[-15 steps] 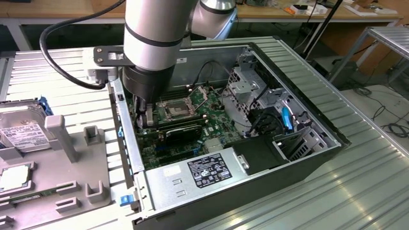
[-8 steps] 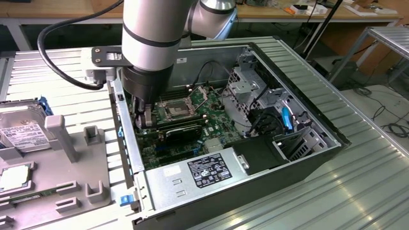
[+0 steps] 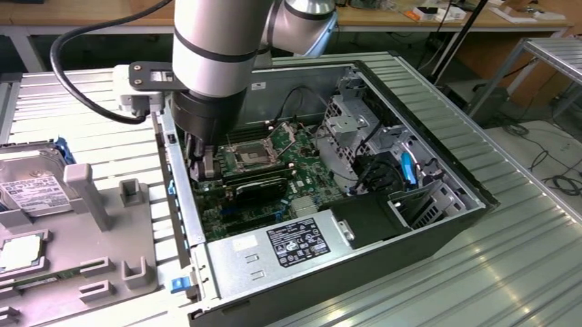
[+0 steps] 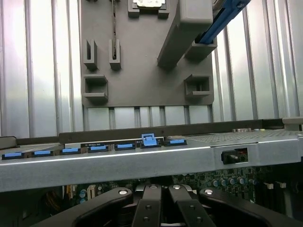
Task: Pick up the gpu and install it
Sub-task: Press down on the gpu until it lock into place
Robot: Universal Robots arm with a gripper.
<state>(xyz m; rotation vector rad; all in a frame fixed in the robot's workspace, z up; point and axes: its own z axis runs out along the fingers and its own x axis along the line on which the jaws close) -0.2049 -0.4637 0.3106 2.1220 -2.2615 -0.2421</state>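
Inside the open case [image 3: 427, 157], the gripper [image 3: 204, 163] sits low over the motherboard [image 3: 300, 170], fingers closed together, just left of the gpu [image 3: 259, 187] lying seated across the board.

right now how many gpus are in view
1: the gpu sits on the motherboard inside the open case, beside the gripper. The arm may hide others.

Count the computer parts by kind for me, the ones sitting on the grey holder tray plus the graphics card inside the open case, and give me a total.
hard drive: 1
processor: 1
memory stick: 1
gpu: 1
Total: 4
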